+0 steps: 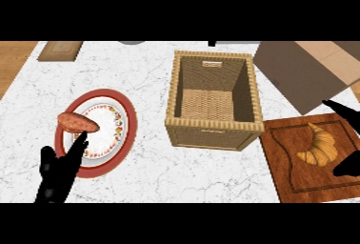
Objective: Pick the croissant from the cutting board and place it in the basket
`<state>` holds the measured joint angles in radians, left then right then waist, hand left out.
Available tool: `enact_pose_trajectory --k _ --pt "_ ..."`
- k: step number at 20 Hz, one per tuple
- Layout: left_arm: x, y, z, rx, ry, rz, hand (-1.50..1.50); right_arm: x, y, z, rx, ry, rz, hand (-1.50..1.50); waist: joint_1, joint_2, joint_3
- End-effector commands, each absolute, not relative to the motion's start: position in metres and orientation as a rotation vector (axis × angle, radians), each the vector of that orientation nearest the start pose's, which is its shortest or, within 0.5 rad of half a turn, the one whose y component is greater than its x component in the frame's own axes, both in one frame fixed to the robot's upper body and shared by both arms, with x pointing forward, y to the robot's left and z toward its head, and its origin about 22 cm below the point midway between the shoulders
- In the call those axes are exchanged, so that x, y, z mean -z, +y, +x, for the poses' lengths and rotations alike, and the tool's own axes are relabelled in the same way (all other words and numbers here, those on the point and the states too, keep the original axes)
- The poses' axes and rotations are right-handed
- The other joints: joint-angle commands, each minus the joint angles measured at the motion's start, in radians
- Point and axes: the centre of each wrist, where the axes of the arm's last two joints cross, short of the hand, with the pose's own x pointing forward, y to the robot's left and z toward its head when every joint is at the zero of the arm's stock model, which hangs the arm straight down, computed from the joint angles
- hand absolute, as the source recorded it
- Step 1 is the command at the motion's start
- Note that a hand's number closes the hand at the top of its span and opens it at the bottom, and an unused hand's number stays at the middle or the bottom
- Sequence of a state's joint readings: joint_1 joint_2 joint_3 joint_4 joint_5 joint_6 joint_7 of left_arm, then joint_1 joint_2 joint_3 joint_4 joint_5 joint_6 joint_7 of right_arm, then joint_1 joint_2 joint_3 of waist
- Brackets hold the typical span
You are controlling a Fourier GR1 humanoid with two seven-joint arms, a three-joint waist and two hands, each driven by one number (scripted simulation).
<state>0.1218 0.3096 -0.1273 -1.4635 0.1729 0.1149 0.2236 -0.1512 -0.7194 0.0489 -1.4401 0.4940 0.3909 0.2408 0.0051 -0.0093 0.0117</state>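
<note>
White marble counter (155,71) spreads before you, a tall woven wicker basket (211,128) at its middle. The golden curved croissant (320,145) lies on the dark wooden cutting board (288,162) at the near right corner. Your right hand (349,166) is spread open beside it, gripping nothing, and your left hand (56,178) rests open at the near left edge.

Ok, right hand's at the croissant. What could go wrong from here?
1. The right hand is mostly past the view's right edge, open on either side of the croissant, so you may not be able to check the grip.
2. The basket has tall walls and stands right beside the board. A low carry could catch its rim.
</note>
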Motion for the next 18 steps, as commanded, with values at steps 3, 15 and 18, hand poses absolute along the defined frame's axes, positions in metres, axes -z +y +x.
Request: enact_pose_trajectory --k 3,15,18 --pt "0.054 0.308 0.2 0.036 -1.023 0.153 0.0 -0.084 -0.37 0.29 -1.106 -0.869 -0.774 -1.5 0.002 0.011 -0.012" --pt "0.051 0.285 0.195 0.056 -1.006 0.164 0.0 -0.039 -0.362 0.291 -1.123 -0.796 -0.768 -1.5 -0.001 0.01 -0.011" --pt "0.054 0.289 0.192 0.021 -1.005 0.158 0.0 -0.053 -0.369 0.303 -1.091 -0.805 -0.767 -1.5 0.002 0.01 -0.012"
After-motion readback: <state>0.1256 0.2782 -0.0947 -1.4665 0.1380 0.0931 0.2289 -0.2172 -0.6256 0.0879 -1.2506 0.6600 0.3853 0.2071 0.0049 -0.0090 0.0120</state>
